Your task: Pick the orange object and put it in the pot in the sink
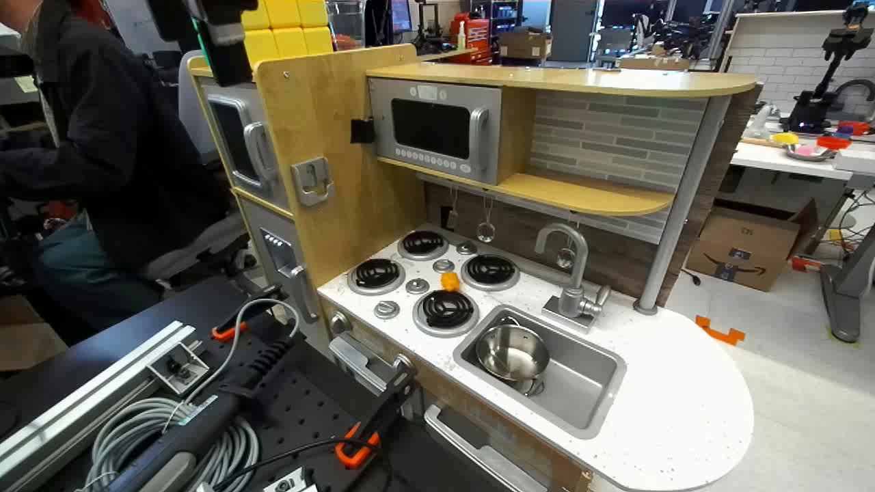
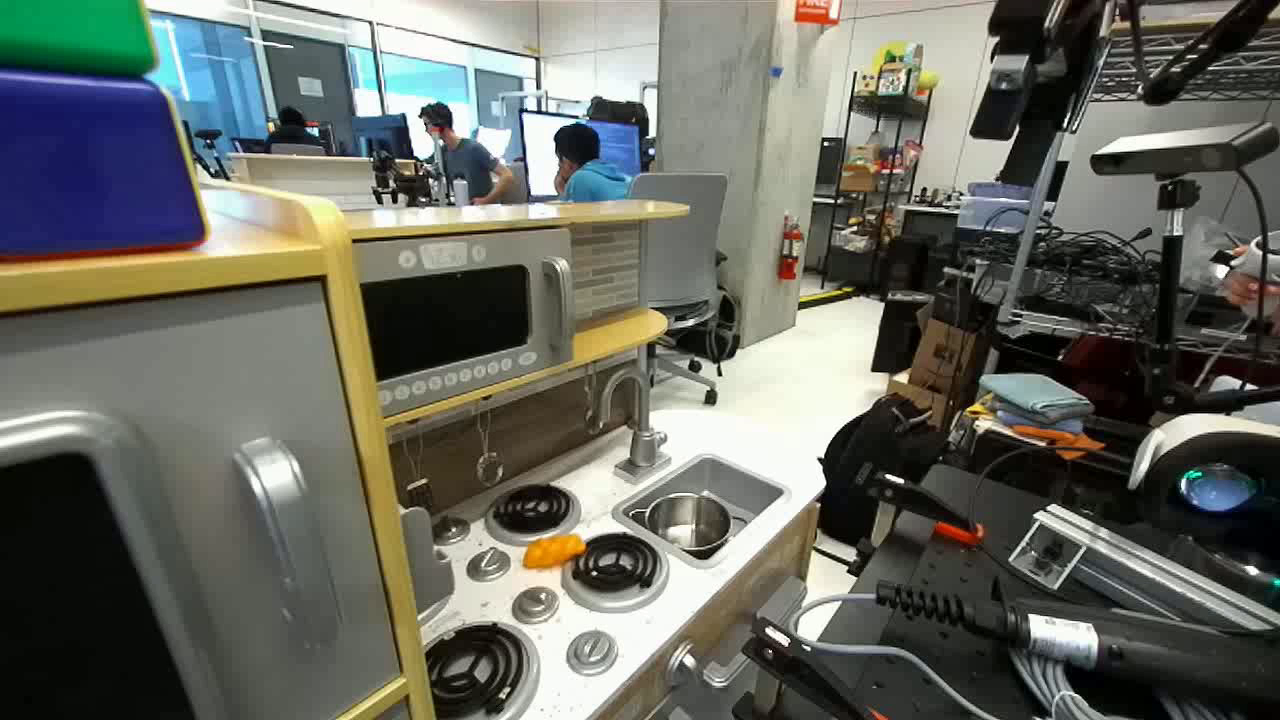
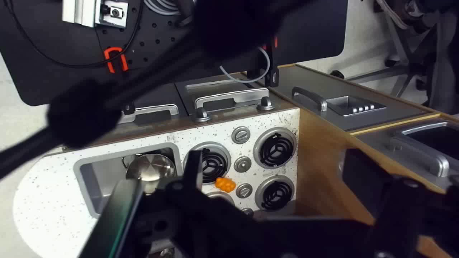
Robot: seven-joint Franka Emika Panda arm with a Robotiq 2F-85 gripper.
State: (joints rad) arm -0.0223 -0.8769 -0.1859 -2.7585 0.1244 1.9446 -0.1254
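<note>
Claw [image 3: 272, 154]: mine; hangs high, fingers [image 3: 193, 165] well apart, nothing held. Wide is right imo, b/c the pick isn't done yet.
Orange lump [image 2: 553, 550]: on the white counter [image 1: 683, 396], btwn two burners [image 1: 446, 309] & beside a knob [image 2: 489, 565]. Looks just laid there, loose. V. close to one burner's edge; can't tell if touching.
Knob: sticks up, so I'd angle my fingers to miss it on the way down.
Pot [image 1: 511, 355]: in the sink [image 1: 584, 383], at the burner end, mouth up. Handy, I guess: short carry, then drop from above.
Sink: walls all round the pot; prob. why it's set there, so it can't slide far if I bump it.
Faucet [image 1: 573, 301]: at sink's back edge, spout bent over; I shd stay wide of it.
Shelf [image 1: 588, 195]: overhangs the back of the counter, so best approach is prob. from the front.
</note>
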